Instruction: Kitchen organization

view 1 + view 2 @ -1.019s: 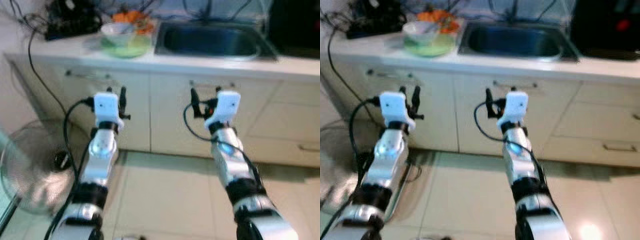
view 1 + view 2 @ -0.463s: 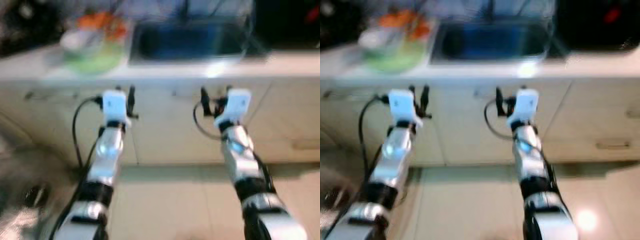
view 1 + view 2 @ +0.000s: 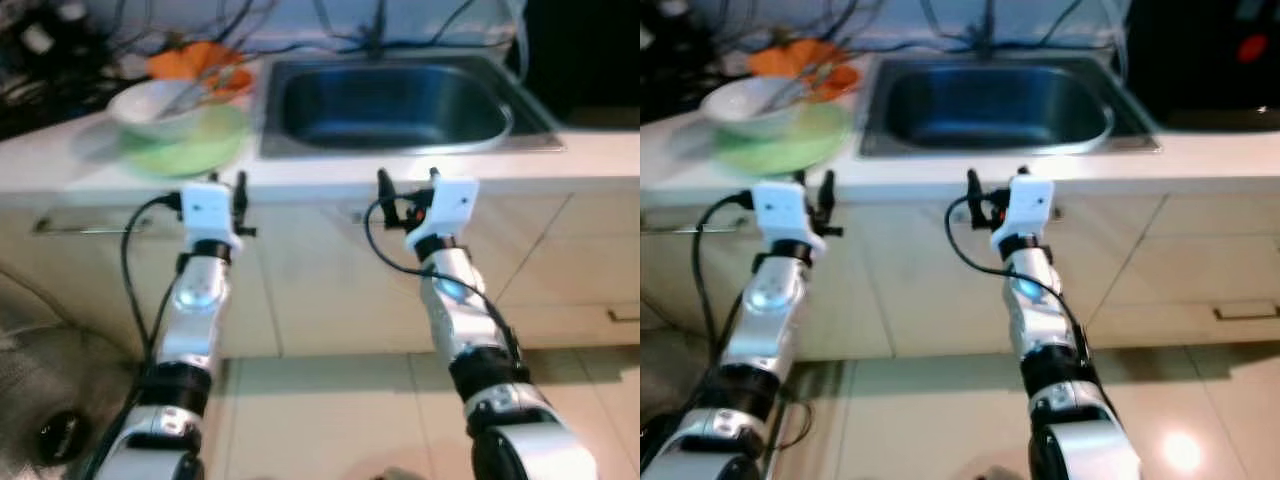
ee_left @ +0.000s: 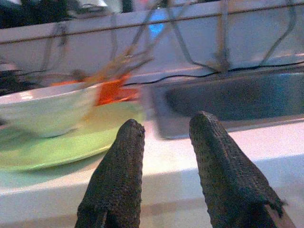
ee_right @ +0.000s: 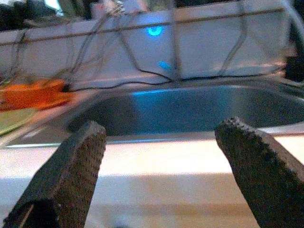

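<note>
A white bowl [image 3: 155, 100] with utensils in it stands on a green plate [image 3: 205, 150] on the counter, left of the steel sink [image 3: 390, 100]. Something orange [image 3: 195, 62] lies behind the bowl. My left gripper [image 3: 230, 187] is held up in front of the counter edge below the plate, its fingers [image 4: 126, 161] a narrow gap apart with nothing between them. At the same height, before the sink's front rim, my right gripper [image 3: 407, 184] stands wide open and empty; its fingertips [image 5: 83, 152] frame the sink basin [image 5: 190, 109].
The white counter [image 3: 590, 155] runs across the view above cream cabinet doors with a bar handle [image 3: 80, 225]. Cables [image 3: 330, 25] trail along the back wall. A dark appliance [image 3: 585, 50] stands at the right. A fan [image 3: 40, 420] sits on the floor at lower left.
The camera has come closer to the counter and steadied after a blur, so the sink and bowl look bigger and nearer. Both arms keep the same raised pose.
</note>
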You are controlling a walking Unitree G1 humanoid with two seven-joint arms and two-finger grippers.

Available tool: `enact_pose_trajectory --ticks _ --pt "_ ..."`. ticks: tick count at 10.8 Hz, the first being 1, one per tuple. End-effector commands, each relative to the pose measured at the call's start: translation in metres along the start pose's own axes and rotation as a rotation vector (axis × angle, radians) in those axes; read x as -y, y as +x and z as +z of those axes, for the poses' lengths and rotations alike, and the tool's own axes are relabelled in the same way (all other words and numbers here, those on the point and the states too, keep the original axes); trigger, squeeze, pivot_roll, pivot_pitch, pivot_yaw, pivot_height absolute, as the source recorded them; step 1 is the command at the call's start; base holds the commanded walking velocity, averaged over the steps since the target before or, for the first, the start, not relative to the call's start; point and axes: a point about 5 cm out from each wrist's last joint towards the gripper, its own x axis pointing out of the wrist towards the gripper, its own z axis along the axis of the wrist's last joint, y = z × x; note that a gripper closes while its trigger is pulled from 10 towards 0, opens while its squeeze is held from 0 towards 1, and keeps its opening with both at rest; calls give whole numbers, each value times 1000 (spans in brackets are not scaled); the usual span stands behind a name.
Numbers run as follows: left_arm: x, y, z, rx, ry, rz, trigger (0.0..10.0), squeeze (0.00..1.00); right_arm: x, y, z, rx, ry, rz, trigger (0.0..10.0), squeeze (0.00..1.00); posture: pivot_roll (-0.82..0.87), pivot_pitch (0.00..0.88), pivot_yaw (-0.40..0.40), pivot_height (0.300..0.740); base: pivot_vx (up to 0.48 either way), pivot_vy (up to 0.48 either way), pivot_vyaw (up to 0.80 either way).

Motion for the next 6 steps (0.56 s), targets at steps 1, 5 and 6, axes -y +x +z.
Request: enact_pose_trajectory --ticks 1,5,6 --pt "-7 2 7 36 18 13 10000 0 -5 5 10 50 8 14 10000 0 66 28 22 740 458 0 0" --pt "-5 5 13 64 21 5 10000 0 -8 7 17 79 2 30 10000 0 60 26 27 740 458 0 0" --pt "-5 5 14 66 21 0 10000 0 -8 7 16 78 -1 30 10000 0 60 20 27 740 458 0 0"
